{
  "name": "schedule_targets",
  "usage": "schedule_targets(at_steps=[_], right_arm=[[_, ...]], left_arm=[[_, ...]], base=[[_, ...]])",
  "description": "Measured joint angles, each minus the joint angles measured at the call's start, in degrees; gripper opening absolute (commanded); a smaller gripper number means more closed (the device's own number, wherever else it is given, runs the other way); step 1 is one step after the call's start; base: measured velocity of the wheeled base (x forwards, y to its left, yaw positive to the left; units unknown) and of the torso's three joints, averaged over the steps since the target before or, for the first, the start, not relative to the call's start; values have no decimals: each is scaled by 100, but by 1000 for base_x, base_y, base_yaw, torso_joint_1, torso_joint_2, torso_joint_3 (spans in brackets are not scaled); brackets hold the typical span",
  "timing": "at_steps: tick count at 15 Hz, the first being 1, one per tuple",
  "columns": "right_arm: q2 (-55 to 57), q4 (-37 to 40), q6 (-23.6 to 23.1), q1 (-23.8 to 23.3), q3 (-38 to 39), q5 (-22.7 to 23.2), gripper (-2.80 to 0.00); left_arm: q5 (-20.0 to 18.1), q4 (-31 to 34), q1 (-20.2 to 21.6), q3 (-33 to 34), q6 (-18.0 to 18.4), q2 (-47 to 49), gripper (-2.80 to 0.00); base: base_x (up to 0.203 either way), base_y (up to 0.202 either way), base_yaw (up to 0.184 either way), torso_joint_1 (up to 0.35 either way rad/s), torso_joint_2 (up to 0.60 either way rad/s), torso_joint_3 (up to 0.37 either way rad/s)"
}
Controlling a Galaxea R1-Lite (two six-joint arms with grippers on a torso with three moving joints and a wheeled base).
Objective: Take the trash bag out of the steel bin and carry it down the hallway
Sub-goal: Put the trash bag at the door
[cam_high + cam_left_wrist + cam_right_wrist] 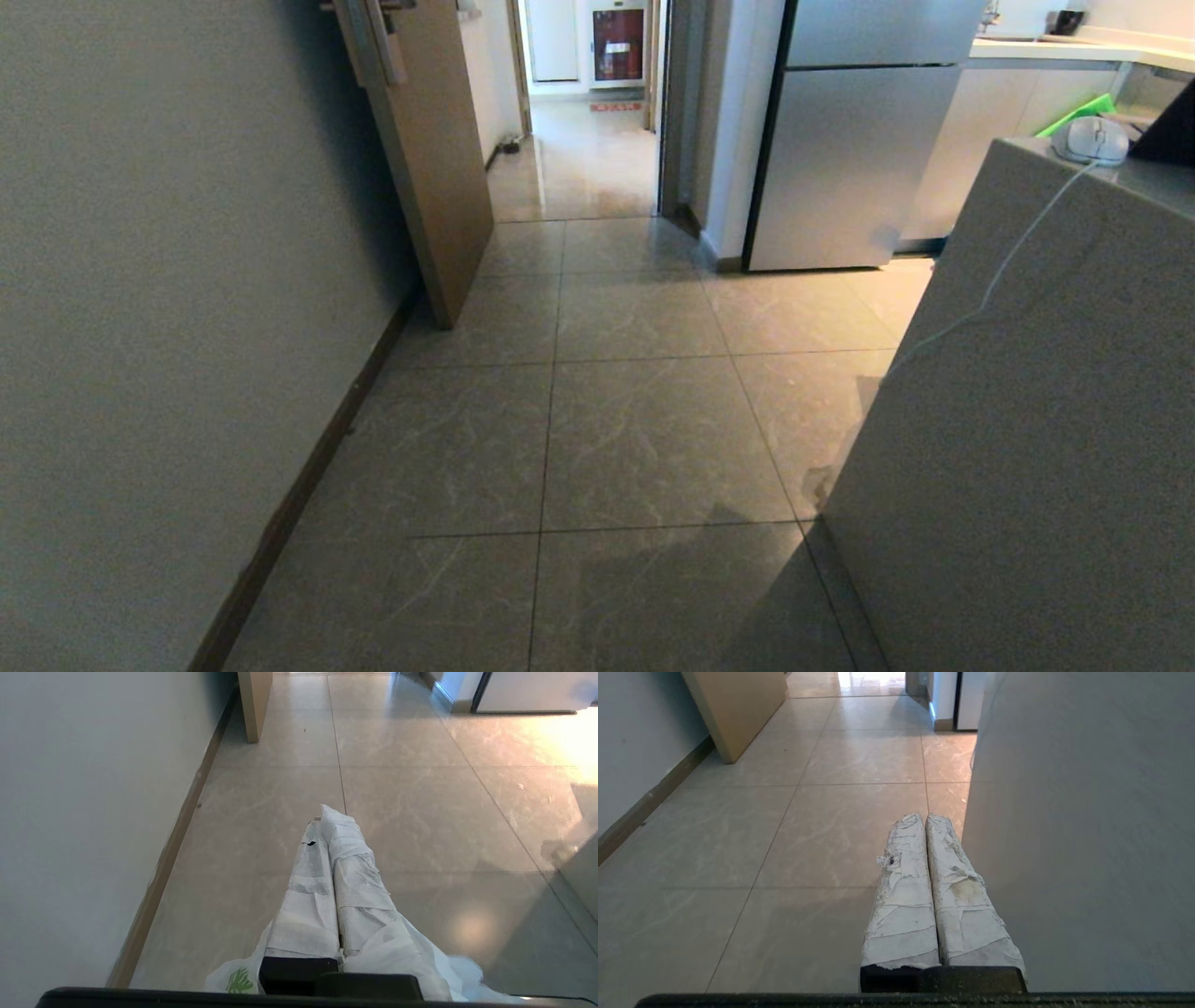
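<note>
white trash bag [402, 956] with green print, hanging bunched above the glossy tiled hallway [644, 439] floor

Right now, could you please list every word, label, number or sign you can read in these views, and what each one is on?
No text can be read.
Red strip on the floor beyond the doorway: marks too small to read.
Red panel at the far end: too blurred to read.
Green print on the trash bag: a leaf-like mark, no letters legible.

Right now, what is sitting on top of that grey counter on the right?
On the counter near its far corner sits a grey computer mouse, its white cable hanging down the side. Behind it a green object and a dark object show partly; the rest of the top is out of view.
</note>
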Motion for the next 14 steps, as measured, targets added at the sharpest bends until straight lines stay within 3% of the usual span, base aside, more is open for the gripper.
schedule_targets(at_steps=[14], right_arm=[[0, -18, 93, 0, 0, -40, -280]], left_arm=[[1, -7, 0, 0, -5, 0, -280]], base=[[190, 0, 1, 2, 1, 1]])
